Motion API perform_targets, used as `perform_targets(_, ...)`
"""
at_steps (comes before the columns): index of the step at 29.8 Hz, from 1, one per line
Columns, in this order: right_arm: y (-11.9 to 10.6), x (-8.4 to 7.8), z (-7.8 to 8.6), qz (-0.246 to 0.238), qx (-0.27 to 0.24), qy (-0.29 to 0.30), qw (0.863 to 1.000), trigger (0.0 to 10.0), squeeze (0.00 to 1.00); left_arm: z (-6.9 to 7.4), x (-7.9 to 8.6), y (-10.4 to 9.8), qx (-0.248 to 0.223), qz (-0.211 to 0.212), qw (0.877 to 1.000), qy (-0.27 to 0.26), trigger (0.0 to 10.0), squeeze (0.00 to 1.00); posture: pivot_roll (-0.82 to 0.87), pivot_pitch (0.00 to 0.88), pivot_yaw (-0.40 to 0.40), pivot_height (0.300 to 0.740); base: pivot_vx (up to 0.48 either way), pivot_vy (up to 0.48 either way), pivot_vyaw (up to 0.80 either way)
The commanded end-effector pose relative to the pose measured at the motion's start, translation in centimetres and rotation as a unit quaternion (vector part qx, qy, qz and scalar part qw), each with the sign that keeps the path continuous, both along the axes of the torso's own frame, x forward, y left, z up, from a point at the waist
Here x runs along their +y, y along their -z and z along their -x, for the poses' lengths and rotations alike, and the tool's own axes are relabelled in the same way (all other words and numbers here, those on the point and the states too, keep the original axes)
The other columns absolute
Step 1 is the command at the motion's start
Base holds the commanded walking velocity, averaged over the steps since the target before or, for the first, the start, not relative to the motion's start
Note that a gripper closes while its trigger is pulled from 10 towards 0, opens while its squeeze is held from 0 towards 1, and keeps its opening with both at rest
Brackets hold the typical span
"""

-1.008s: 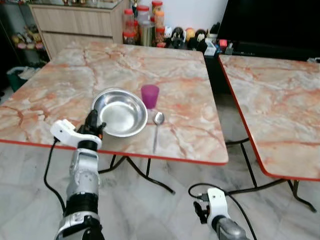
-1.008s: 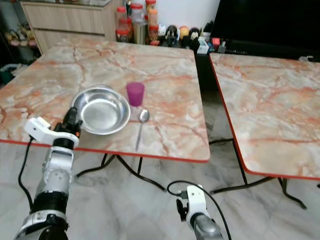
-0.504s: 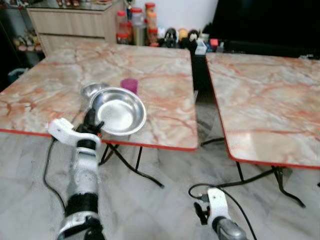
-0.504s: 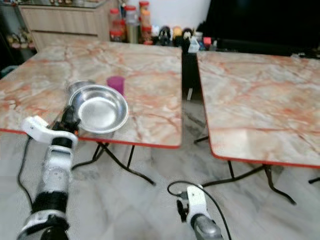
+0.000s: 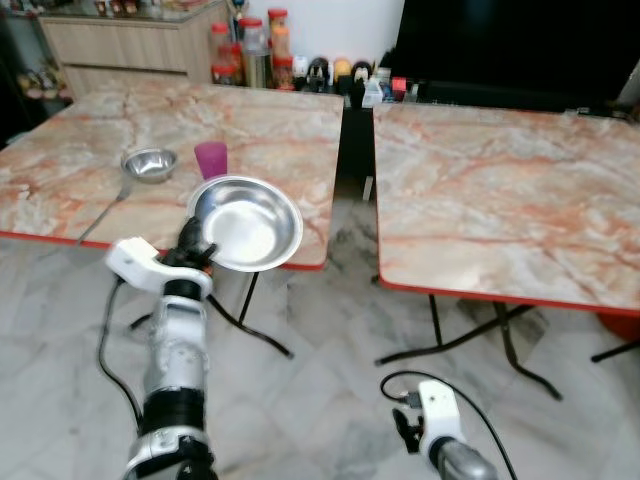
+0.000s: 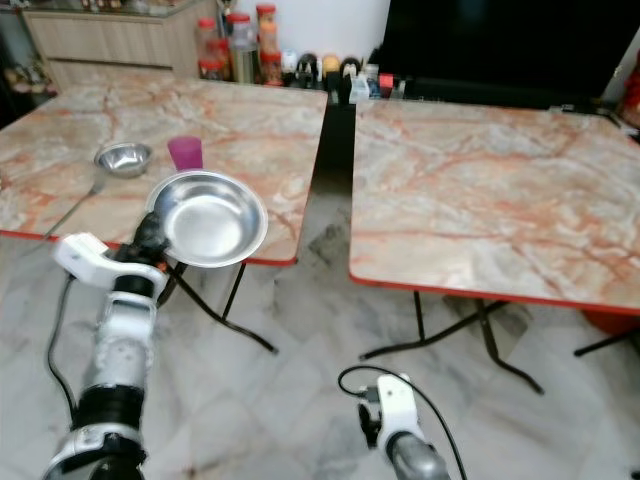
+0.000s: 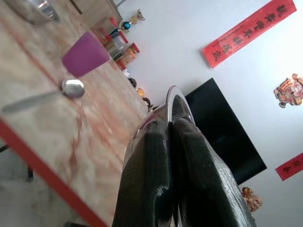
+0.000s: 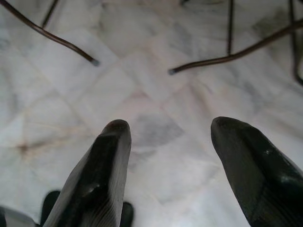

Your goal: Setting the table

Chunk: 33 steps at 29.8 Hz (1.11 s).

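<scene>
Left claw (image 5: 192,243) clenched on the steel plate's (image 5: 246,222) rim — right claw (image 8: 170,156) hangs released above the floor.

Jars (image 5: 243,45) beside wooden cabinet (image 5: 120,45); black TV (image 5: 510,50); red wall banner (image 7: 245,32).

red wall banner (image 7: 246,29): Chinese characters, too blurred to read

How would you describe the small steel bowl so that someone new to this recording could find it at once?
Start at the left marble table, the one nearer the wooden cabinet. Toward its left front stand a purple cup and, just left of it, the small steel bowl, with a spoon lying nearer the edge. It is far smaller than the wide steel dish gripped by the left gripper, and it rests on the table.
</scene>
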State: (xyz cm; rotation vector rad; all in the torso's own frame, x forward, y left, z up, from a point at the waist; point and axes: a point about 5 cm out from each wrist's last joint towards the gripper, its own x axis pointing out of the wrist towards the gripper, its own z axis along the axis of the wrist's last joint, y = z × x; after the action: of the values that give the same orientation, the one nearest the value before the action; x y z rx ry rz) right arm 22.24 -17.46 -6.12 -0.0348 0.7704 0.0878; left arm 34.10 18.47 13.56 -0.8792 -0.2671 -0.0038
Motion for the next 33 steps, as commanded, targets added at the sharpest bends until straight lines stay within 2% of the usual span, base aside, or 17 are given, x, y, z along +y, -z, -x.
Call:
perform_targets(1, -0.14, 0.24, -0.26, -0.005, -0.005, 0.006, 1.000, 10.0, 0.00, -0.12, 0.56, -0.40, -0.005, -0.004, 1.000, -0.005, 10.0, 0.00, 0.11, 0.000, -0.068, 0.740, 0.000, -0.349, 0.00)
perform_targets(3, -0.11, 0.05, -0.18, -0.004, -0.005, 0.011, 1.000, 10.0, 0.00, -0.21, 0.43, -0.47, -0.003, -0.011, 1.000, -0.003, 10.0, 0.00, 0.11, 0.000, -0.065, 0.740, 0.000, -0.322, 0.00)
perform_targets(6, -0.07, 0.01, -0.11, -0.004, -0.004, 0.012, 1.000, 10.0, 0.00, -0.37, 0.18, -0.25, 0.016, -0.061, 0.998, 0.000, 10.0, 0.00, 0.10, 0.000, -0.059, 0.740, 0.000, 0.000, 0.00)
perform_targets(7, -0.07, 0.02, -0.11, -0.004, -0.004, 0.013, 1.000, 10.0, 0.00, -0.37, 0.18, -0.28, 0.014, -0.063, 0.998, -0.001, 10.0, 0.00, 0.10, 0.000, -0.059, 0.740, 0.000, 0.000, 0.00)
perform_targets(10, -0.06, 0.07, -0.11, -0.006, -0.004, 0.015, 1.000, 10.0, 0.00, -0.31, 0.29, -0.43, 0.008, -0.049, 0.999, -0.007, 10.0, 0.00, 0.10, 0.000, -0.056, 0.740, 0.000, 0.000, 0.00)
perform_targets(19, 0.07, 0.42, 0.06, -0.007, -0.002, 0.011, 1.000, 10.0, 0.00, -0.06, 0.71, -0.26, 0.011, -0.042, 0.999, -0.013, 10.0, 0.00, 0.11, 0.000, -0.060, 0.740, 0.000, 0.000, 0.00)
perform_targets(33, -0.12, 0.28, -0.21, -0.001, -0.006, 0.006, 1.000, 10.0, 0.00, -0.13, 0.55, -0.16, 0.012, -0.040, 0.999, -0.009, 10.0, 0.00, 0.10, 0.000, -0.057, 0.740, 0.249, 0.000, 0.00)
